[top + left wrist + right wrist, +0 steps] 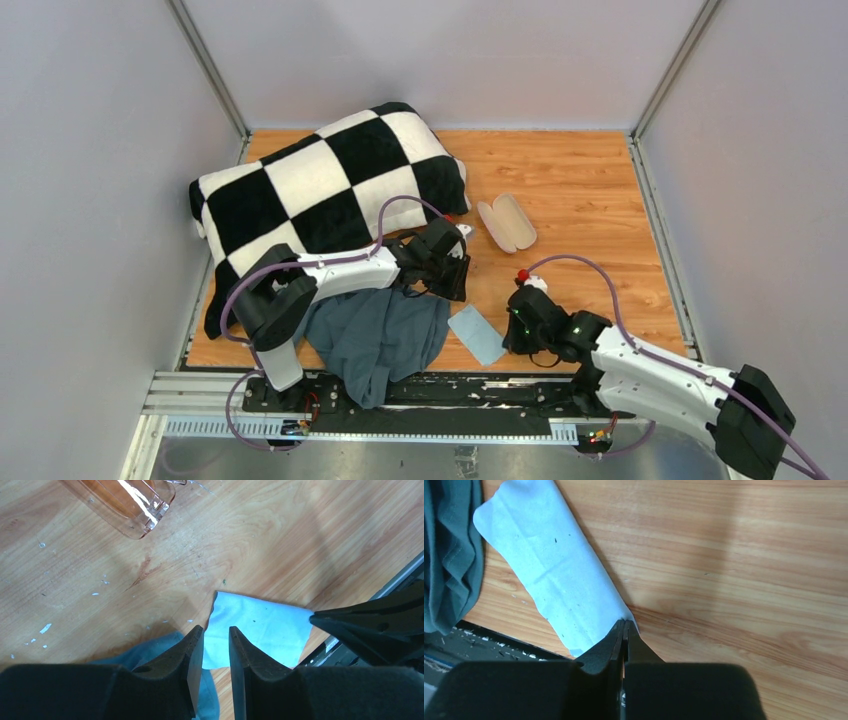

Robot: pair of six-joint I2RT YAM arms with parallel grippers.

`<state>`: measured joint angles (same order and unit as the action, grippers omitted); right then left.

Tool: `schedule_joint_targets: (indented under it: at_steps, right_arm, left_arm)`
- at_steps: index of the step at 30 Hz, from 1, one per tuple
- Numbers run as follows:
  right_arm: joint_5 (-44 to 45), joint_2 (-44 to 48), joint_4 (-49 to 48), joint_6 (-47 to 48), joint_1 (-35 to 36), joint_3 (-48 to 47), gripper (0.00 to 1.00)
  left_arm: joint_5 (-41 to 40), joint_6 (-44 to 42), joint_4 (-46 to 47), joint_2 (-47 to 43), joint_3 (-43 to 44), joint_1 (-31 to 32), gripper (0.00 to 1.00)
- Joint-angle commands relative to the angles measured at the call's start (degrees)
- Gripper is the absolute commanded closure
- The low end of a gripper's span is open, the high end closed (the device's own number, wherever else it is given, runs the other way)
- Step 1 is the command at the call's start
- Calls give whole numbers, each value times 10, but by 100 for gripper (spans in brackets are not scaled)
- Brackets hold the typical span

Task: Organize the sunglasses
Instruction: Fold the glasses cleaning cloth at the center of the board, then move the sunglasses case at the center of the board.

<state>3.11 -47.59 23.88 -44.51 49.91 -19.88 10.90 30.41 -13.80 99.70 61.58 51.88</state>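
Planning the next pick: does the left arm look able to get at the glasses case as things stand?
Probably yes. The left gripper is open and empty, and the open glasses case lies just ahead on bare wood, nothing between.

Checkered black-white blanket (320,190), amber glasses case, light-blue cloth (549,575).
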Motion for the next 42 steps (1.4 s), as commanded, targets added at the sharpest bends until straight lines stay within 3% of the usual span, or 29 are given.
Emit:
schedule_joint_targets:
  at_steps: [1, 3, 7, 13, 20, 27, 32, 42]
  right_arm:
    - [73, 29, 44, 6, 1, -18, 100]
    - [70, 36, 46, 17, -13, -20, 99]
    - [69, 20, 61, 23, -45, -28, 76]
    - [85, 31, 84, 47, -74, -67, 59]
    - [42, 15, 72, 99, -178, -102, 57]
    - [-56, -41, 0, 133, -335, -139, 54]
    - [-91, -165, -43, 174, -397, -210, 47]
    - [-82, -419, -62, 195, -423, -386, 44]
  left_arm:
    - [-1, -11, -3, 2, -5, -1, 69]
    - [-1, -16, -4, 2, -5, -1, 69]
    - [0, -20, -7, 3, -8, -1, 68]
    - [-9, -16, -8, -24, -19, -1, 68]
    - [-15, -5, -6, -32, -30, -1, 67]
    - [-10, 10, -3, -62, -46, -1, 67]
    - [-8, 17, -2, -95, -61, -1, 66]
    - [-12, 22, -5, -136, -88, -1, 65]
